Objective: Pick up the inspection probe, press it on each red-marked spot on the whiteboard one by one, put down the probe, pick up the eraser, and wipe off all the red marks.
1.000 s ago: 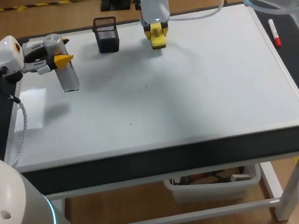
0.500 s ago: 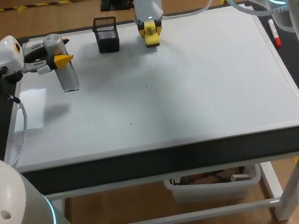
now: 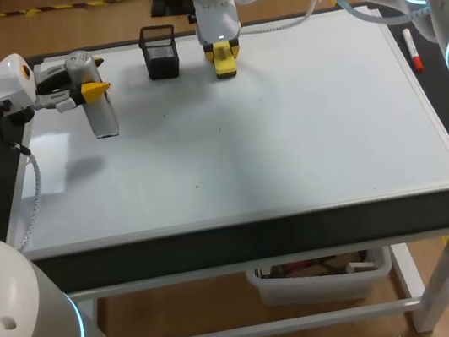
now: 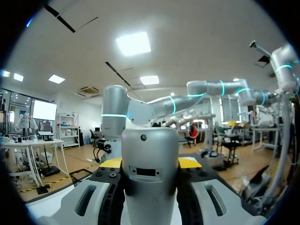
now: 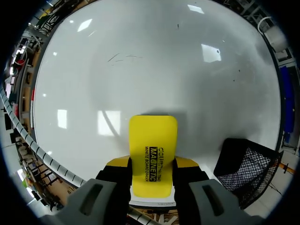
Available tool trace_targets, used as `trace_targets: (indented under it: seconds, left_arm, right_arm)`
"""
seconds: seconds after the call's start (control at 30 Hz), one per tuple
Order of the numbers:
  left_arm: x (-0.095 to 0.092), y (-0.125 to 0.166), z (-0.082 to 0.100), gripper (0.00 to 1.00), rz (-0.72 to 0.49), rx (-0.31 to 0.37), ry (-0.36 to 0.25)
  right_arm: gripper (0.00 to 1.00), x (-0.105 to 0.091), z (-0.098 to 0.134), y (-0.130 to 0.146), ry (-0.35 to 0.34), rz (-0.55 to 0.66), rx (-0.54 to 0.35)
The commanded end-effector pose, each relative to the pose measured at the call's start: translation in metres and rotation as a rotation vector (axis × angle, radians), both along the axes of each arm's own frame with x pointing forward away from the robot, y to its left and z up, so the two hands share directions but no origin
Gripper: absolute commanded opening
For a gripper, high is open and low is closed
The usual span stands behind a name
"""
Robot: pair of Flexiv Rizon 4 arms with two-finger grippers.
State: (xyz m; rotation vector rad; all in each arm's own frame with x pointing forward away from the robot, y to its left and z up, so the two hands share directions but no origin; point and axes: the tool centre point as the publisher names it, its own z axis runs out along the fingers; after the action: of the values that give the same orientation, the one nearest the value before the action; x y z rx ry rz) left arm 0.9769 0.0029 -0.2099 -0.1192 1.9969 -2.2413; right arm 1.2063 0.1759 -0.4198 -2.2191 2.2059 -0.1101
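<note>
The silver cylindrical probe [image 3: 100, 103] hangs above the whiteboard's [image 3: 287, 133] far left part, with my left gripper [image 3: 93, 91] shut on it. In the left wrist view the probe [image 4: 150, 178] fills the gap between the yellow tips of the left gripper [image 4: 150, 163]. My right gripper [image 3: 221, 48] is at the board's far edge, shut on the yellow eraser [image 3: 224, 60]. In the right wrist view the eraser [image 5: 153, 150] sticks out ahead of the right gripper [image 5: 152, 165], over the whiteboard [image 5: 140, 61]. I see no red marks, only small dark specks.
A black mesh holder [image 3: 160, 52] stands at the back, just left of the eraser; it is also beside the right gripper as the mesh holder [image 5: 246, 168]. A red marker [image 3: 413, 49] lies off the board's right edge. A patch of reflected light and a cable [image 3: 32, 203] lie at the left.
My right arm has carried the eraser left and slightly down, closer to the mesh holder. The left arm and probe have stayed put.
</note>
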Motion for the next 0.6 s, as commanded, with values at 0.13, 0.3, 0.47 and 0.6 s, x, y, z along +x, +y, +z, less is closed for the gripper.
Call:
trace_targets:
  seconds: [0.13, 0.3, 0.47, 0.6]
  left_arm:
    - [-0.001, -0.001, 0.001, 0.00, 0.004, -0.001, -0.002]
    - [-0.001, -0.001, 0.001, 0.00, 0.004, -0.001, -0.002]
    - [-0.001, -0.001, 0.001, 0.00, 0.004, -0.001, -0.002]
    - [-0.001, -0.001, 0.001, 0.00, 0.004, -0.001, -0.002]
  right_arm:
    - [0.00, 0.020, -0.015, 0.003, 0.152, -0.009, 0.015]
    - [0.00, 0.019, -0.017, 0.000, 0.165, -0.016, 0.026]
    - [1.00, 0.020, -0.012, -0.003, 0.165, -0.012, 0.020]
    - [1.00, 0.020, -0.007, -0.007, 0.158, -0.022, 0.029]
